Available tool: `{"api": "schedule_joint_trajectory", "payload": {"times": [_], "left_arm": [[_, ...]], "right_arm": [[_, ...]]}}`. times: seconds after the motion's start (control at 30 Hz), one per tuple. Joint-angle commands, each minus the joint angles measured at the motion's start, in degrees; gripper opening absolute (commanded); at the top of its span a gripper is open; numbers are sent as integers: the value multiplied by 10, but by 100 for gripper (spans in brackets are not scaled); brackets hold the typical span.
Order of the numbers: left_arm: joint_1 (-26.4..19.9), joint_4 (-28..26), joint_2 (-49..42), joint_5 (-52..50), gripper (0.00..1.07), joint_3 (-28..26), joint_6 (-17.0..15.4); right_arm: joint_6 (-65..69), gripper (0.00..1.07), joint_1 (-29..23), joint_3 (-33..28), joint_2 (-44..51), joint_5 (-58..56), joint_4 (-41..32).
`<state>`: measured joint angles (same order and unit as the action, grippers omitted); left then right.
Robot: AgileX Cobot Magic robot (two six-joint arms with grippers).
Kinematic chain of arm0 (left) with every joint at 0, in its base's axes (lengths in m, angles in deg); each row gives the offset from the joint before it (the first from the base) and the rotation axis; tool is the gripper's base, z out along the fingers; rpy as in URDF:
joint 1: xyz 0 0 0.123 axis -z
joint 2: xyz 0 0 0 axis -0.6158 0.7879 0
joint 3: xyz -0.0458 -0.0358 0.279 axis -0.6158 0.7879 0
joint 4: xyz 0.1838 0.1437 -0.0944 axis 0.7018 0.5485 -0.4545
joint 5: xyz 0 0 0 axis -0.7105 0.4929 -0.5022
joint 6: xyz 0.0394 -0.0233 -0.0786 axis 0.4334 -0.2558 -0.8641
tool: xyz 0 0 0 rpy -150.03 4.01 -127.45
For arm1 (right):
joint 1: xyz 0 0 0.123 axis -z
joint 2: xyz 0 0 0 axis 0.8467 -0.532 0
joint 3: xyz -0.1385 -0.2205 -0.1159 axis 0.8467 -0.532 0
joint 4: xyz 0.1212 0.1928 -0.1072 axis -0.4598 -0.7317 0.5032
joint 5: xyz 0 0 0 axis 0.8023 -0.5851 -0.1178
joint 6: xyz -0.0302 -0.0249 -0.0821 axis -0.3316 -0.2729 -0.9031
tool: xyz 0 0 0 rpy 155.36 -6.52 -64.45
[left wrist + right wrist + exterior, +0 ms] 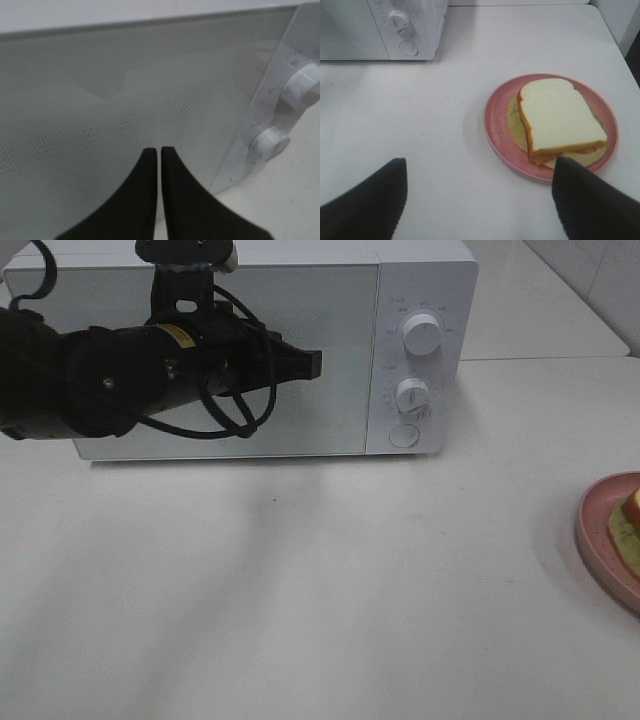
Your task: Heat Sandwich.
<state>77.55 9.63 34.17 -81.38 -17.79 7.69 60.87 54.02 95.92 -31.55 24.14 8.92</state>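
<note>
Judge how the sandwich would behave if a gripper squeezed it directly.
The sandwich looks soft, so probably compresses. Its stacked layers sit offset and may slide apart. Lifting the pink plate seems safer.

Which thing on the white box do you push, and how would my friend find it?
Start at the white microwave at the back of the table and go to its right-hand control panel. Two raised knobs sit one above the other; the round push button lies just under the lower one. Unlike the knobs, it is flat, plain and has no marks around it.
</note>
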Motion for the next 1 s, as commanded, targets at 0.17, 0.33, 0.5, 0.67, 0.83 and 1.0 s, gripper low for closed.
{"api": "schedule_joint_trajectory", "payload": {"times": [0.17, 0.33, 0.5, 0.67, 0.83, 1.0], "left_arm": [[0, 17, -84, 104, 81, 41, -2], [0, 29, -126, 217, 103, 47, -1], [-1, 60, -150, 312, 103, 47, -1], [-10, 109, -177, 464, 103, 47, -7], [-54, 115, -198, 586, 103, 46, -22], [-151, 115, -217, 726, 103, 46, -25]], "right_arm": [[-6, 76, 5, -1, 15, 5, -1], [-6, 76, 5, -1, 15, 5, -1], [-6, 76, 5, -1, 15, 5, -1], [-6, 76, 5, -1, 15, 5, -1], [-6, 76, 5, -1, 15, 5, -1], [-6, 76, 5, -1, 15, 5, -1]]}}
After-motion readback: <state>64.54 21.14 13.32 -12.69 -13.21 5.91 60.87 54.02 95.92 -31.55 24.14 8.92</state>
